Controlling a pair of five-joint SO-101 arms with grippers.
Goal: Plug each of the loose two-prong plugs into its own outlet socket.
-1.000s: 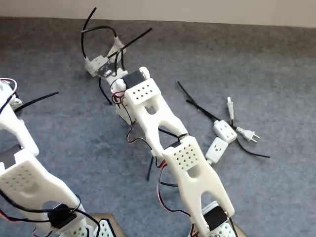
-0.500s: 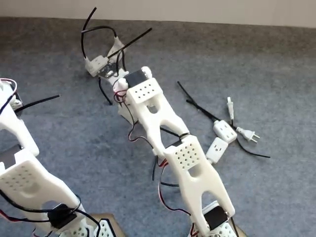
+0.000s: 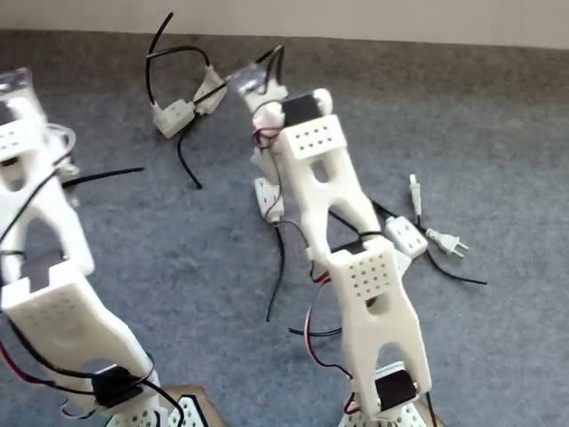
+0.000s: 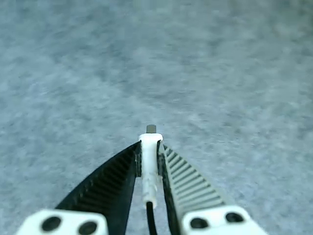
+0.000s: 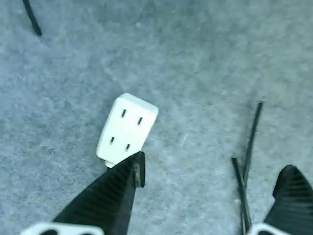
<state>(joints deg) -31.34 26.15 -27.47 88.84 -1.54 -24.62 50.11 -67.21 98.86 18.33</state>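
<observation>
Squarely between the left fingers (image 4: 115,182) sits a plug (image 4: 149,164).

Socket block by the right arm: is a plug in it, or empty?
Empty: the socket block shows four bare slots, nothing in them.

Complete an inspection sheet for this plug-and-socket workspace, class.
Surface: grey carpet, flat.
Job's things: white plug in the left gripper; loose plug beside an outlet block; second outlet block near the right gripper.
Clutter: white block with black cables at the back left.
Grippers: left shut on the white plug; right open.
Cables: black cables lying loose on the carpet.
Surroundings: pale wall beyond the carpet.
</observation>
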